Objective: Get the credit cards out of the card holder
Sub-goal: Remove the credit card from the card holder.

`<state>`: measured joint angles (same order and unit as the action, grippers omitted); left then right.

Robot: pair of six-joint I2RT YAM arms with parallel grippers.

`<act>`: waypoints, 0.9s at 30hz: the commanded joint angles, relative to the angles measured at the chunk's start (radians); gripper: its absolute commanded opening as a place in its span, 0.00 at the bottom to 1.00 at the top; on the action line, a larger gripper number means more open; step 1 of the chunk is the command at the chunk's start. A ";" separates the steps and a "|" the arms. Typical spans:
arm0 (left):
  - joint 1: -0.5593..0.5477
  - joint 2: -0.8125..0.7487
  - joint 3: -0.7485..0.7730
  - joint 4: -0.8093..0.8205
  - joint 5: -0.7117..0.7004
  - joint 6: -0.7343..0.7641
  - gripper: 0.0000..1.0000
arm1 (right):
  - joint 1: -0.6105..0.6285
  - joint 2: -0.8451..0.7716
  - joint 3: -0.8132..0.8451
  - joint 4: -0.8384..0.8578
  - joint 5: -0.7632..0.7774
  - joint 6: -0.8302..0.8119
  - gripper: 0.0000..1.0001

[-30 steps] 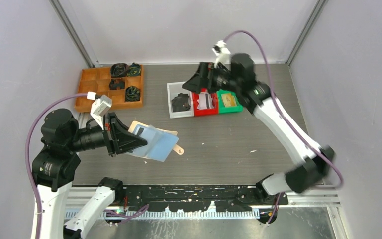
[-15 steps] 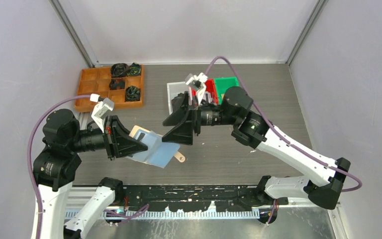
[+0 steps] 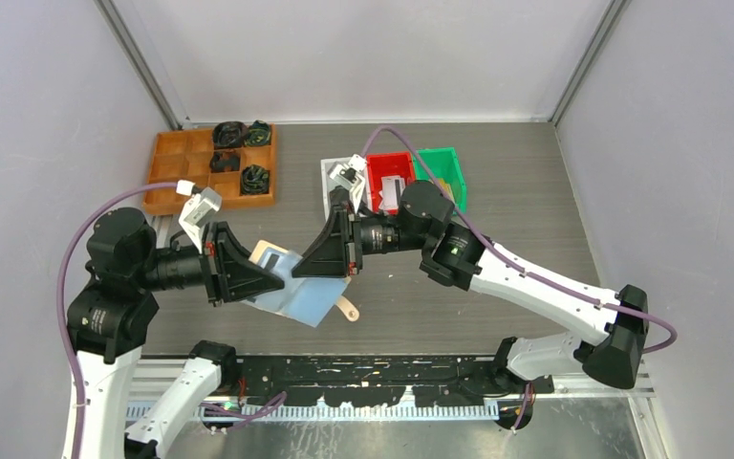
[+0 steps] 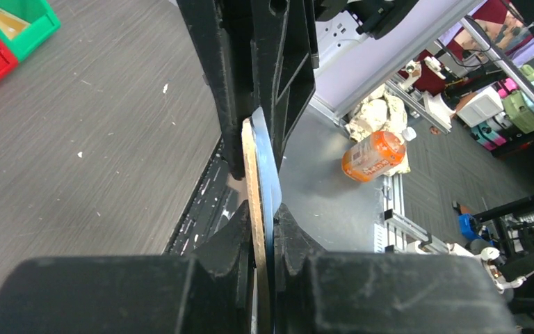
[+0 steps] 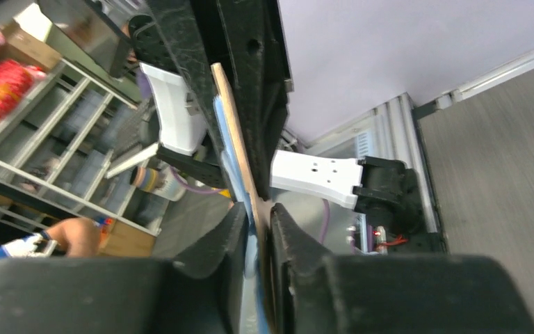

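The card holder [image 3: 308, 298], tan outside and pale blue inside, hangs above the table between both arms, with its tab strap [image 3: 346, 308] dangling. My left gripper [image 3: 272, 279] is shut on its left edge. The left wrist view has the holder edge-on [image 4: 255, 163], pinched between those fingers [image 4: 264, 212]. My right gripper [image 3: 302, 270] reaches in from the right and is shut on the holder's upper right part. In the right wrist view the tan and blue layers [image 5: 231, 118] run between its pads [image 5: 256, 212]. A dark credit card [image 3: 270, 253] peeks from a pocket by the left fingers.
At the back centre stand a white tray [image 3: 329, 172], a red bin [image 3: 382, 164] holding a pale card and a green bin [image 3: 444, 164]. An orange compartment tray [image 3: 177, 167] with black lumps sits at the back left. Grey walls close in on both sides.
The right arm swung from over the bins at the back down to the card holder, and its open jaws closed on it. The left gripper kept its hold, shifting only slightly.
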<state>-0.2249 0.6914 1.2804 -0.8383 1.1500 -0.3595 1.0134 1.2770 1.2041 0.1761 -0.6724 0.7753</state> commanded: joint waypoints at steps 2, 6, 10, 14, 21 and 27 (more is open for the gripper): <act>-0.001 -0.007 0.011 0.035 0.074 -0.022 0.00 | 0.002 -0.015 -0.039 0.163 0.039 0.107 0.13; -0.001 0.005 0.015 0.093 0.083 -0.114 0.24 | 0.002 -0.052 -0.096 0.174 0.051 0.088 0.11; -0.002 0.020 0.015 0.169 0.100 -0.227 0.39 | 0.002 -0.092 -0.132 0.178 0.063 0.064 0.10; -0.001 0.027 0.020 0.232 0.128 -0.309 0.40 | 0.001 -0.128 -0.161 0.169 0.072 0.043 0.10; -0.001 0.039 0.026 0.247 0.123 -0.340 0.24 | 0.001 -0.163 -0.164 0.137 0.074 0.008 0.09; -0.001 0.043 0.019 0.291 0.116 -0.395 0.14 | 0.002 -0.163 -0.166 0.135 0.056 0.007 0.10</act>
<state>-0.2222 0.7345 1.2758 -0.6426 1.2274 -0.6872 1.0187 1.1339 1.0428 0.3092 -0.6231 0.8097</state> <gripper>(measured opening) 0.170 0.137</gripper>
